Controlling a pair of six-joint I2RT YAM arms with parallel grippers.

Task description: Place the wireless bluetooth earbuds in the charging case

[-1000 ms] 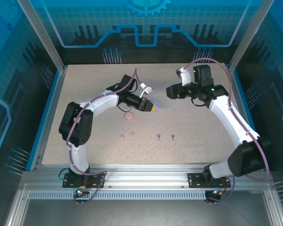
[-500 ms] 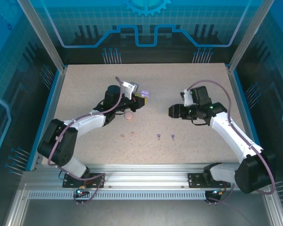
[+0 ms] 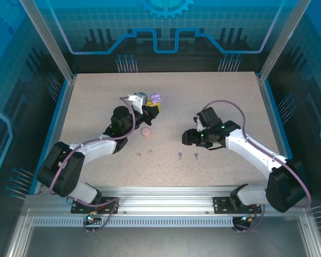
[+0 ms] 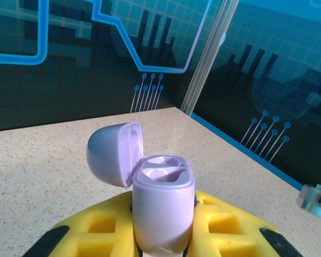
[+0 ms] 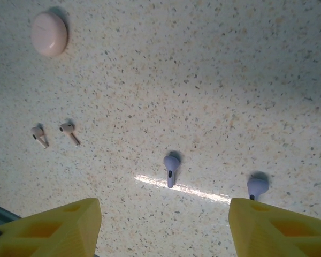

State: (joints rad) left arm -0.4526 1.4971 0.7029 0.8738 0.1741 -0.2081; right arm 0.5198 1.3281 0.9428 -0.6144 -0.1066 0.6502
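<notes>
Right gripper (image 3: 188, 137) is dropping toward mid-frame since a second ago, left gripper (image 3: 151, 107) swinging up-left.
Left one is clenching the open purple case (image 4: 163, 209), lid (image 4: 109, 152) hanging off its left. Right one is hanging released over the table (image 5: 203, 64), purple earbuds (image 5: 170, 166) lying below centre, pink earbuds (image 5: 39, 135) mid-left, pink case (image 5: 49, 34) upper left.

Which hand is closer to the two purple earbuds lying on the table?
Right. The right hand hangs open just behind the purple earbuds. The left hand is farther off, back and to the left, shut on the open purple case.
</notes>
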